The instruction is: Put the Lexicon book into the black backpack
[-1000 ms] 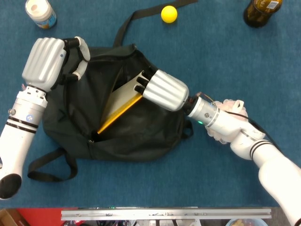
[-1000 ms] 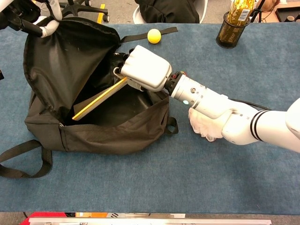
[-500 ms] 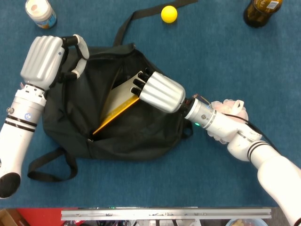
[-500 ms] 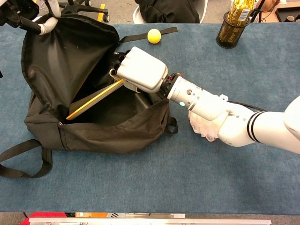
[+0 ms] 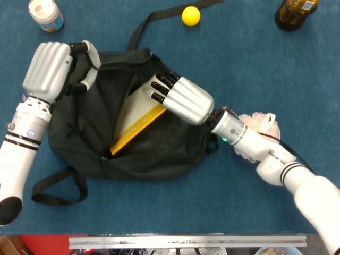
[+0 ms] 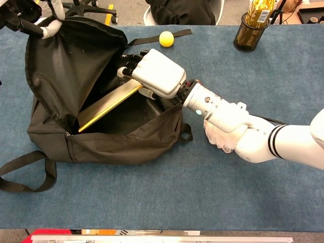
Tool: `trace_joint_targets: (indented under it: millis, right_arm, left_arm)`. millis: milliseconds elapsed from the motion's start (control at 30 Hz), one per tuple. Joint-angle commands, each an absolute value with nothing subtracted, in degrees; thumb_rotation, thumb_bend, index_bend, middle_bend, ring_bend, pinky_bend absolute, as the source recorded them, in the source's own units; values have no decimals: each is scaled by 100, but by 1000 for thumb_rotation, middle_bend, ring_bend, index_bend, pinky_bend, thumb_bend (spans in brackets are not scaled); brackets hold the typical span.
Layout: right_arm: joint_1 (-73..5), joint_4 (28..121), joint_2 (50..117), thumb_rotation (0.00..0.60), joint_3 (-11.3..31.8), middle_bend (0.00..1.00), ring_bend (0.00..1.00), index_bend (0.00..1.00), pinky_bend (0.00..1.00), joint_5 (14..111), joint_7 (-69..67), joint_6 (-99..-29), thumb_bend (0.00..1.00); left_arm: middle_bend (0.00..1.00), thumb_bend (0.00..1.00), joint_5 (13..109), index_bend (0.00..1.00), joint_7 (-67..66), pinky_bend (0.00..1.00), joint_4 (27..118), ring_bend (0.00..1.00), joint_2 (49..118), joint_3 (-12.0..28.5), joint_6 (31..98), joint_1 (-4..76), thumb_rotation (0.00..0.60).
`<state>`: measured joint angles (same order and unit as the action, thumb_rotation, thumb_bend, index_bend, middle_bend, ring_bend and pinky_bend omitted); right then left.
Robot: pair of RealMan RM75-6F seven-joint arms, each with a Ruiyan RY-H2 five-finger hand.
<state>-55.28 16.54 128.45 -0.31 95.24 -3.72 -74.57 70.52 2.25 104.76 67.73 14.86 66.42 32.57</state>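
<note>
The black backpack (image 5: pixel 154 154) (image 6: pixel 121 147) lies open in the middle of the blue table. My left hand (image 5: pixel 52 69) (image 6: pixel 20 12) grips its top flap and holds it up, keeping the mouth wide. The Lexicon book (image 5: pixel 137 118) (image 6: pixel 107 105), grey-faced with a yellow spine, slants down into the opening, its lower corner deep inside. My right hand (image 5: pixel 183 98) (image 6: pixel 154 71) holds the book's upper end at the bag's rim, fingers over its top edge.
A yellow ball (image 5: pixel 190 15) (image 6: pixel 166 38) lies beyond the backpack near a strap. A dark mesh cup with a gold packet in it stands at the far right, a white jar (image 5: pixel 45 13) at the far left. A loose strap (image 6: pixel 23 174) loops out at the front left.
My right hand has tipped the book so its yellow spine shows wider, and has drawn back slightly to the right. The left hand keeps the flap raised, nearly still.
</note>
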Motion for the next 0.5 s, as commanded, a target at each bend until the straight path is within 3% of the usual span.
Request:
trace_joint_targets:
  millis: [33,167,500]
  right_arm:
    - [-5489,1770,12747,600,13,296,189,103,333,9478,-377,-7464,186]
    - [-5460,1981,12578,600,56,232,142,2,305,9459,-325,-7553,145]
    - [-5226,2810,11843,600,-89,204,119,0,296,9607,-81,-7739,143]
  left_arm:
    - [910,582,7040,756,194,1000,10458,906,6785,1477,6643,3258,600]
    - [907,582,6991,749,143,1000,10463,905,6791,1482,6611,3279,600]
    - [901,582,6860,741,8,1000,10485,903,6776,1479,6552,3306,600]
